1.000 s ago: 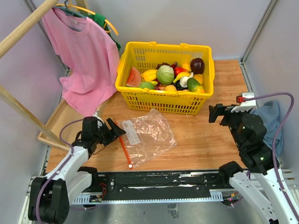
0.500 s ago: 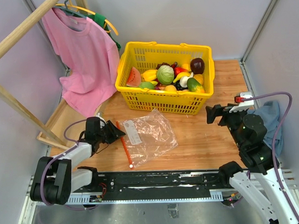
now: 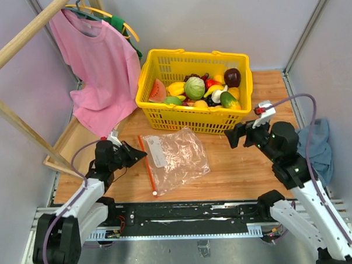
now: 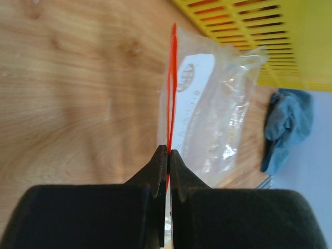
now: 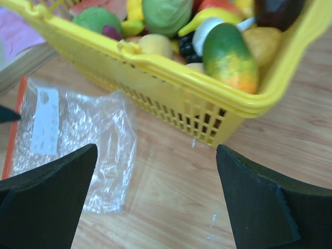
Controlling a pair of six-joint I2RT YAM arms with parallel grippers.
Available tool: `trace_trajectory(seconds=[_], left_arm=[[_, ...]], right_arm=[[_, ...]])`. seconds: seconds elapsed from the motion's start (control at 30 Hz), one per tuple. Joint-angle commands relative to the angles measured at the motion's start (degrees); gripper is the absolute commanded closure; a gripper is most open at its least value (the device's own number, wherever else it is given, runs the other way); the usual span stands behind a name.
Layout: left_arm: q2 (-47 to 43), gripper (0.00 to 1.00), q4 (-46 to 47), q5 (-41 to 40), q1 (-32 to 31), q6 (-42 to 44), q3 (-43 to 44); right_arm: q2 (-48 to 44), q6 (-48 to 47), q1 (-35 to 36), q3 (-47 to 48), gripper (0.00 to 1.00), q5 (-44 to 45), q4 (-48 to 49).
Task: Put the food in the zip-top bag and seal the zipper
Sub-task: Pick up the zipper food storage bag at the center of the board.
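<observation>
Left end effector (image 3: pixel 140 151): jaws fully together, pinched on the zipper (image 3: pixel 147 166) near its far end. In the wrist view the red strip runs straight out from between the black fingertips (image 4: pixel 155 167).

Right end effector (image 3: pixel 230 136): jaws spread wide, nothing between them. It hangs over the table (image 3: pixel 248 171), off the zip-top bag's right side and in front of the yellow basket (image 3: pixel 187 122).

Zip-top bag (image 3: pixel 178 158): lies flat on the table in front of the basket.
- Left edge is the zipper, running from far to near.
- The zipper's white tip (image 3: pixel 155 193) is at the near end, close to the table's near edge.
- The white label (image 3: pixel 155 152) sits just inside the zipper.
- The far corner reaches the foot of the basket's front wall; I cannot tell whether they touch.

Food: all of the pieces in view sit in the basket, with the green cabbage (image 3: pixel 194 88) in the middle.

Room for moving:
- A wide stretch of bare wood lies right of the bag, running toward the right arm.
- Left of the zipper there is only a narrow strip of table before the wooden rack base (image 3: pixel 63 155).
- The pink shirt (image 3: pixel 100 71) hangs at far left, its hem beside the basket's left wall.
- The blue cloth (image 3: pixel 320 146) is bunched at the right table edge, well apart from the bag.
</observation>
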Motion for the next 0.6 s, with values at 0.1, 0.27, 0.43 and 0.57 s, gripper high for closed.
trace_trajectory(seconds=[0.1,0.27,0.43,0.57], left_arm=[[-15.94,1.00,-8.90,-1.34,-0.56,-7.86,2.48],[-21.81,1.00,-14.24,-3.73,-0.97,-11.91,6.50],[-24.92,1.00,-14.64,-6.09,-2.12,-17.57,7.33],[-26.19,1.00,-13.67,-9.19,-4.23,-21.77,7.03]], right_arm=[[12.61,-4.64,12.16,5.38,0.00,-7.66,1.74],[20.82,-8.14,23.38,8.01,0.03,-0.54,4.38],[26.82,-8.29,29.01,10.60,0.05,0.41,7.45],[31.32,-6.11,32.96,11.22,0.06,0.54,11.00]])
